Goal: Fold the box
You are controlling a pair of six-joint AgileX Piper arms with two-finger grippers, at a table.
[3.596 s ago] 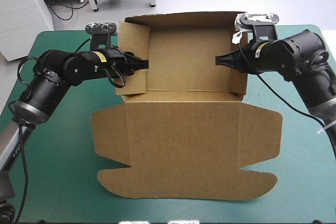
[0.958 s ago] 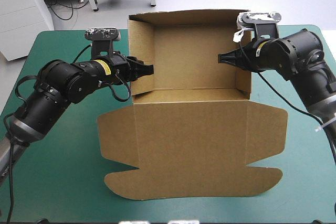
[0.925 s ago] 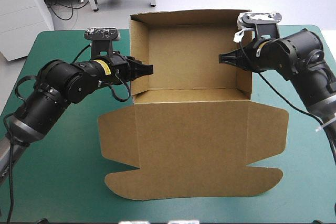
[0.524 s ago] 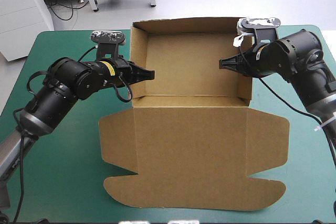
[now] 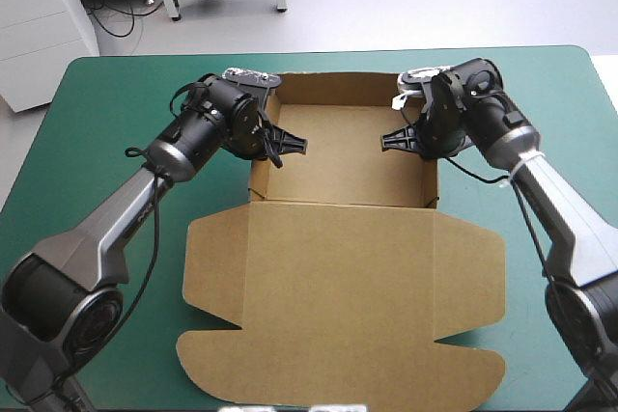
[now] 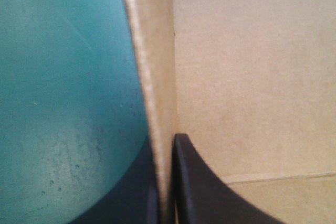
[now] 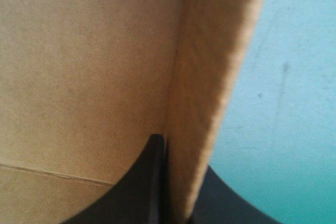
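Left gripper: was clamped on left wall of box; right gripper likewise on right wall. Risk judged: uneven pulls could have buckled board or freed a wall.

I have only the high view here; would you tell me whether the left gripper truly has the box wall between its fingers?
Observer: Yes; the left wrist view shows the left gripper shut on the box, one finger inside the wall, one outside.
Operator: Thank you. And the right gripper?
Observer: The right wrist view shows the right gripper likewise shut on the box, pinching the opposite wall, with the teal-green cover beside its outer finger.
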